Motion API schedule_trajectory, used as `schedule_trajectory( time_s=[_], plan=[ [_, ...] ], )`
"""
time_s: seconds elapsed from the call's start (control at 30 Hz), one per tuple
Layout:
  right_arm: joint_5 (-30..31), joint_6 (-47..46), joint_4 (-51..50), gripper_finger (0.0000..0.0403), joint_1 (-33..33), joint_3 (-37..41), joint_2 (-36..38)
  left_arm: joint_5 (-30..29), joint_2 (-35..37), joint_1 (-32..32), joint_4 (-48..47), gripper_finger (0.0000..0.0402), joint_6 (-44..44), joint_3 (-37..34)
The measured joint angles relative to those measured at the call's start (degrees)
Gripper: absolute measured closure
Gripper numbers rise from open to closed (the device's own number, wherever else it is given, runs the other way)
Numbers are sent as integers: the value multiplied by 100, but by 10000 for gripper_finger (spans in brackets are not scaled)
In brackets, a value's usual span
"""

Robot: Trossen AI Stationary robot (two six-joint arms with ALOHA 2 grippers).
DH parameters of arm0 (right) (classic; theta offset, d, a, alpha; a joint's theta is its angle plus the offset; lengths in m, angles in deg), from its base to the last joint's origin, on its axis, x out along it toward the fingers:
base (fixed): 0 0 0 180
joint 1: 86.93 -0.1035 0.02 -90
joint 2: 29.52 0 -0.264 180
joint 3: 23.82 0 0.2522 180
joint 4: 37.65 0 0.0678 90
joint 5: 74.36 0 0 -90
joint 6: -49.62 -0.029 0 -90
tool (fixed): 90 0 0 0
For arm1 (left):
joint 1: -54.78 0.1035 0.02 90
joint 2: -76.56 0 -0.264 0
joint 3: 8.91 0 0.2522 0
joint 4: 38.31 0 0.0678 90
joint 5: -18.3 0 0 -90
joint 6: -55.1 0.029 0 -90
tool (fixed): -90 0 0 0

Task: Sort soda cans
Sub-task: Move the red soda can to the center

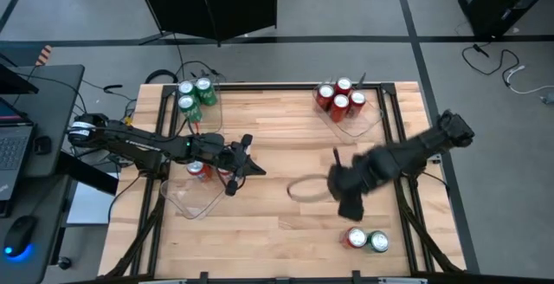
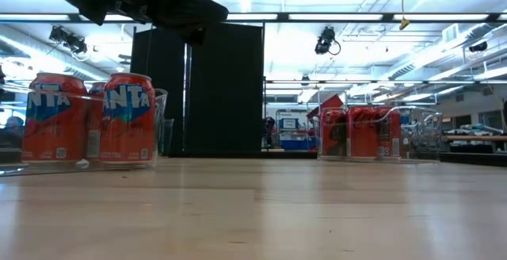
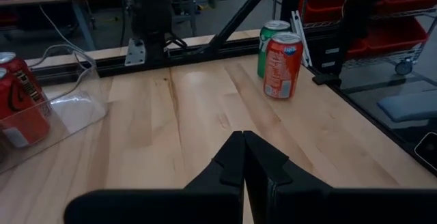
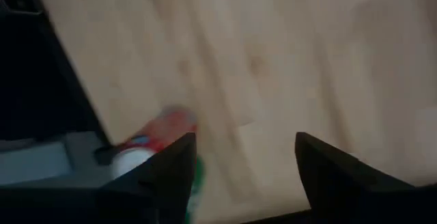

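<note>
Two loose soda cans, a red one (image 1: 357, 238) and a green one (image 1: 378, 242), stand upright on their bases at the table's near right; the left wrist view shows the red can (image 3: 282, 67) in front of the green one (image 3: 270, 36). My right gripper (image 1: 346, 196) hangs above the table just to the far side of this pair, pointing down. In its wrist view the right gripper (image 4: 246, 173) is open over bare wood, with the red can (image 4: 157, 136) off to one side. My left gripper (image 3: 244, 162) is shut and empty, over the table's middle left (image 1: 247, 158).
A clear tray (image 1: 197, 111) at the far left holds green cans (image 1: 195, 93). Another tray (image 1: 362, 124) at the far right holds red cans (image 1: 340, 100). A third tray (image 1: 195, 199) at the near left holds red cans (image 1: 197, 171). Black frame rails (image 1: 407, 145) line the table's sides.
</note>
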State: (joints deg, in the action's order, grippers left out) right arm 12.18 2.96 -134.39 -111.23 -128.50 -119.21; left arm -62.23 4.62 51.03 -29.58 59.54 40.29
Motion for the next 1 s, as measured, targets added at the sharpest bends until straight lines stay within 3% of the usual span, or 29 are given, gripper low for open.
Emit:
schedule_trajectory(
  time_s=[0.13,0.33,0.57,1.0],
  plan=[
    [69,-1366,307,125,-616,141,-124,-4,0,0,43,394,-19,2],
    [-121,-2202,402,65,-1094,158,-557,-63,0,0,34,394,-19,2],
    [-426,-2143,696,34,-1340,158,-1047,-61,0,0,-52,394,-21,2],
    [-706,-1956,803,27,-1517,424,-1229,-59,0,0,-121,394,-24,2]
  ],
)
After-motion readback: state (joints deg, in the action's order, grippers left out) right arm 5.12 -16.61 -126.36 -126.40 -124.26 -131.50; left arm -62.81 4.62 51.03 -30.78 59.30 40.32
